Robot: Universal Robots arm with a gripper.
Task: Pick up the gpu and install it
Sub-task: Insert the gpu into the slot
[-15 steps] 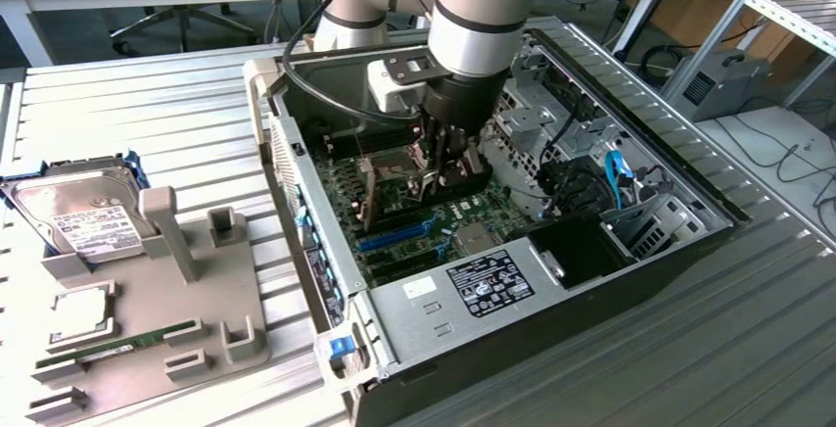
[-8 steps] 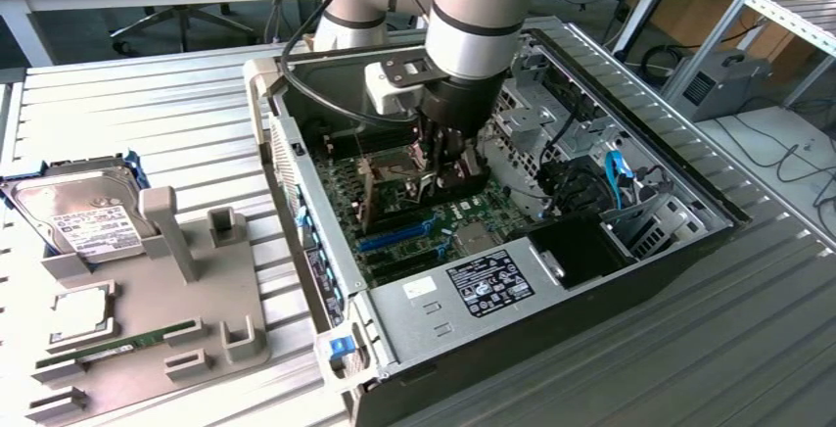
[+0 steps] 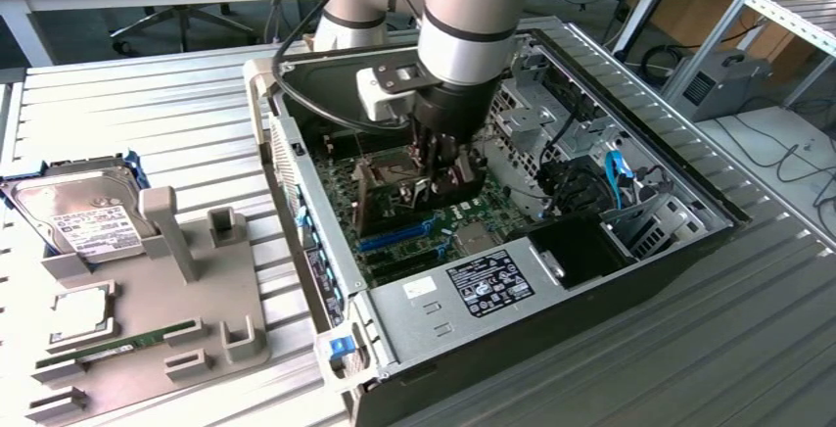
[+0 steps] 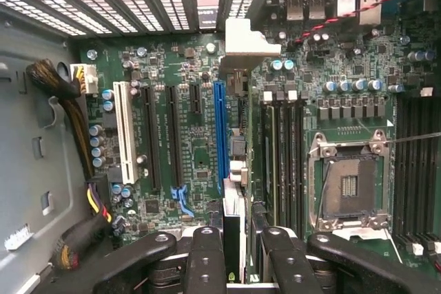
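— Card condition?
— The gpu [image 4: 234, 235]: thin, dark, edge-on, silver bracket [image 4: 249, 36] at its far end.
— Location?
— Clamped between the gripper [image 4: 241, 253] fingers, directly over the motherboard [image 4: 172, 74] inside the case [image 3: 432, 309].

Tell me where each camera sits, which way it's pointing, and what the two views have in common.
Exterior view: off the arm, above and to one side, looking down into the open computer case; the arm and pincer reach inside.
Wrist view: on the wrist, facing the motherboard; the pincer fingers grip the gpu, edge-on beside the blue slot.
Shared: motherboard, pincer, gpu.
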